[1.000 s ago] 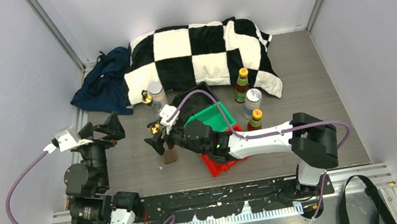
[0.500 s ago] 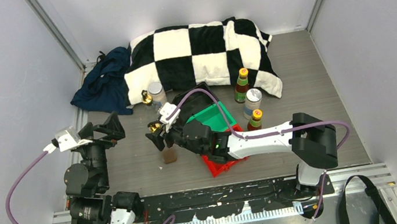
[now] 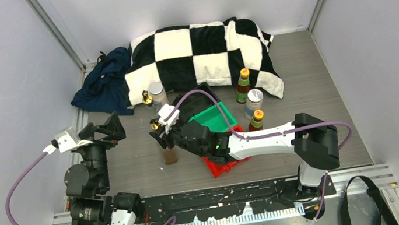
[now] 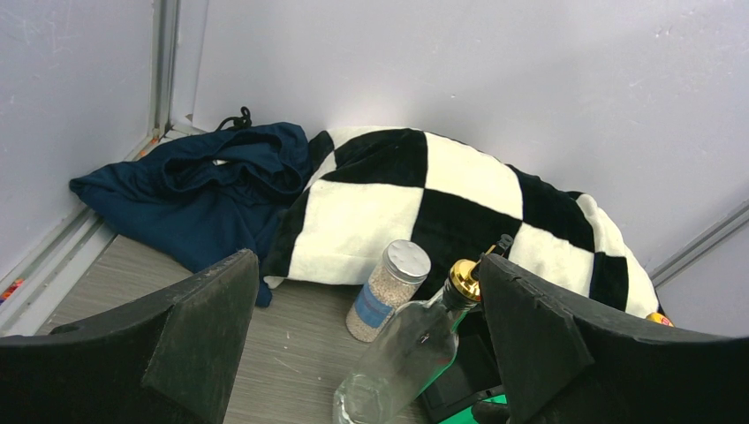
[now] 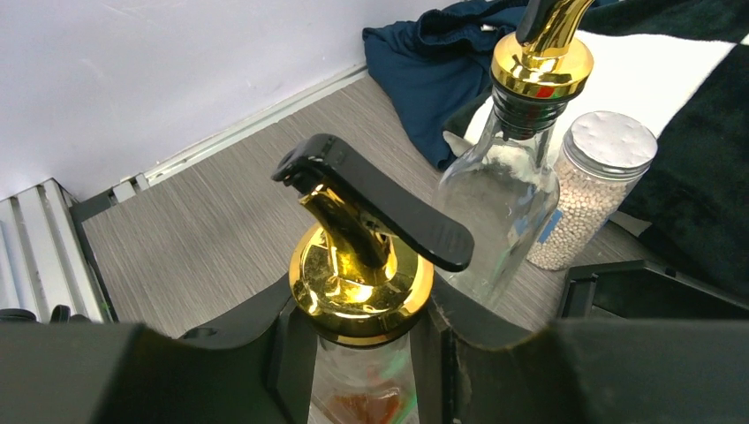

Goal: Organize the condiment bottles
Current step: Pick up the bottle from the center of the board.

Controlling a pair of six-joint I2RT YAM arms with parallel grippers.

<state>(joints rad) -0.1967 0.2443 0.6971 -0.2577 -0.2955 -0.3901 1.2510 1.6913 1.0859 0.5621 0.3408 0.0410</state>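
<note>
Top view: right tool (image 3: 160, 134) is clenched on the neck of the held tall bottle (image 3: 169, 155), just under its gold pourer (image 3: 155, 126). Over the last second tool and pourer creep slightly toward the far side while the base sits on the same spot of tabletop (image 3: 134, 168) — I read that as grip secured, lift barely started. Left tool (image 3: 103, 132) hasn't moved, parked near the left wall. The second tall bottle (image 3: 148, 100) and left shaker jar (image 3: 157, 94) stand just beyond the held one, by the checkered pillow (image 3: 195, 54). The far sauce bottle (image 3: 243, 85), right shaker jar (image 3: 253, 103) and near sauce bottle (image 3: 256, 119) line up right of the green bin (image 3: 219, 120). So two loose groups, nothing sorted yet. Left wrist: left tool is released, fingers (image 4: 203, 327) spread wide, and what I take to be the second tall bottle shows in front of the shaker jar, navy cloth (image 4: 203, 185) behind. Right wrist: fingers (image 5: 256, 340) bracket the neck below the gold collar and the second bottle is near but apart. The black bin (image 5: 654, 296) edge sits close at lower right. Open room is the bare strip left of the held bottle, between the arms — bins, pillow and the neighbouring bottle crowd the other sides.
</note>
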